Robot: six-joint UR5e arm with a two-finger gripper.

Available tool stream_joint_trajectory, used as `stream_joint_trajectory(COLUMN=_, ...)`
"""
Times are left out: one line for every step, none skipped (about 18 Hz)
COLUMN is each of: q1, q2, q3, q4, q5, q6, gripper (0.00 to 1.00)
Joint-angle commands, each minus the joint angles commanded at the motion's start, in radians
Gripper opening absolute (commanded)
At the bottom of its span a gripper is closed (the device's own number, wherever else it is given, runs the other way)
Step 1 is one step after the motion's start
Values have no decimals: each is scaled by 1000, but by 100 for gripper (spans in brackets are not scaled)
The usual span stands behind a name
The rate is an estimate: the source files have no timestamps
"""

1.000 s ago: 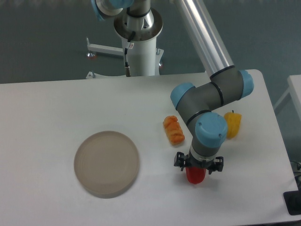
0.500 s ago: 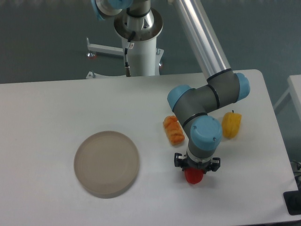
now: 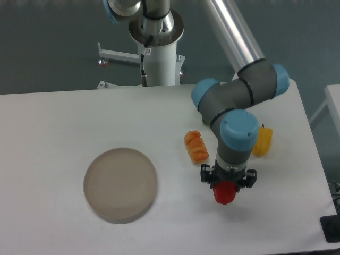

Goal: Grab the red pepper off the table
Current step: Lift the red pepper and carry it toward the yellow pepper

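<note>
The red pepper [image 3: 224,192] is small, shiny and bright red; only its lower part shows, because the gripper [image 3: 227,182] sits right on top of it and hides the stem; the jaws are pinching the red pepper from both sides. It is near the front right part of the white tabletop [image 3: 64,122], below the orange ridged food [image 3: 196,146] and down and to the left of the yellow pepper [image 3: 263,141]; I cannot tell for sure if it touches the tabletop or hangs just over it.

The robot arm [image 3: 239,101] bends down from the top, with blue caps on its grey joints; a round grey-beige plate [image 3: 120,184] lies well apart on the left.

Half a second ago the gripper and the red pepper were a bit more to the left; now both have slid a little to the right, and the red pepper pokes out more below the jaws; the arm's elbow has swung to the right too, and it covers more of the yellow pepper; the plate, the orange food and the yellow pepper have stayed where they were.
</note>
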Motion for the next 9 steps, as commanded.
stream_joint_trajectory(q1=0, q2=14, q3=6, q4=-40, q5=0, q6=23, gripper=22)
stream_joint_trajectory(q1=3, q2=17, q3=8, q4=-60, q5=0, q6=50, gripper=22)
stream_joint_trajectory(q1=12, q2=25, q3=8, q4=-84, q5=0, q6=110, gripper=22)
stream_joint_trajectory(q1=24, q2=34, q3=8, q4=-104, q5=0, q6=159, gripper=23)
stream_joint_trajectory(q1=35, q2=43, q3=8, q4=-136, q5=0, q6=246, gripper=23)
stream_joint_trajectory(q1=44, q2=46, q3=8, q4=-152, q5=0, q6=308, gripper=23)
stream_joint_trajectory(q1=51, q2=52, q3=8, q4=-164, q5=0, q6=363, gripper=23)
stream_joint_trajectory(q1=57, q2=57, q3=8, q4=-172, q5=0, q6=420, gripper=23)
stream_joint_trajectory(q1=66, q2=60, q3=8, q4=-181, q5=0, q6=475, gripper=23)
